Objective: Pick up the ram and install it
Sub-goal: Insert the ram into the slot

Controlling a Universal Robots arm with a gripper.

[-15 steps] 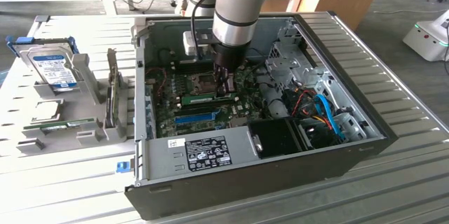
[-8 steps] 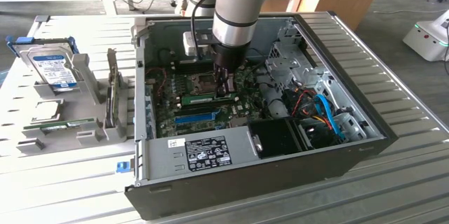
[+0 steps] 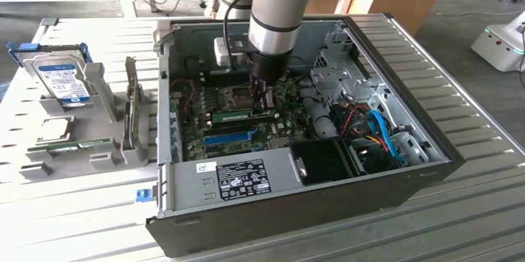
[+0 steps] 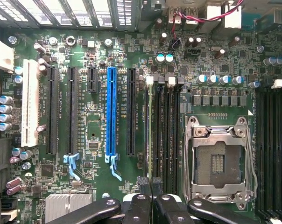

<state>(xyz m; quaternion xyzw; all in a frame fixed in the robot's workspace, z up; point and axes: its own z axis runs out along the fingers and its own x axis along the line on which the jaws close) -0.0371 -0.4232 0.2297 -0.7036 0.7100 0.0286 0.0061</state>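
You had the gripper [image 3: 264, 107] down inside the open computer case [image 3: 287, 213], over the motherboard [image 4: 96, 122]. Its jaws were drawn almost together: in the wrist view the gripper [image 4: 151, 181] showed its two black fingers [image 4: 142, 198] at the near end of the thin ram stick. Whether they pinched its thin edge or only bore down on it, you could not have told from these views.

In the exterior view the ram [image 3: 233, 115] lay at about 9 o'clock from the fingertips, its near end reaching them. Its long axis ran roughly along the 9-to-3 line, with the 9 o'clock end a shade lower in the picture. So you were standing nearer the stick's 3 o'clock end, not over its middle.

The ram sat just at 6 o'clock of the CPU socket [image 3: 233, 97] and at 12 o'clock of the blue slot [image 3: 230, 137]. It lined up with the bank of black memory slots [image 4: 166, 126], which in the wrist view ran straight away from the fingertips. It looked to be lying in or on one of those slots, though how deep it sat was not clear.

I judged that relation to be the one that counted: a hold off the middle, with most of the length reaching away toward 9 o'clock.

Well apart, at 9 o'clock of the case, a grey rack [image 3: 102, 99] held a silver hard drive [image 3: 61, 77] and a second green board [image 3: 72, 147].
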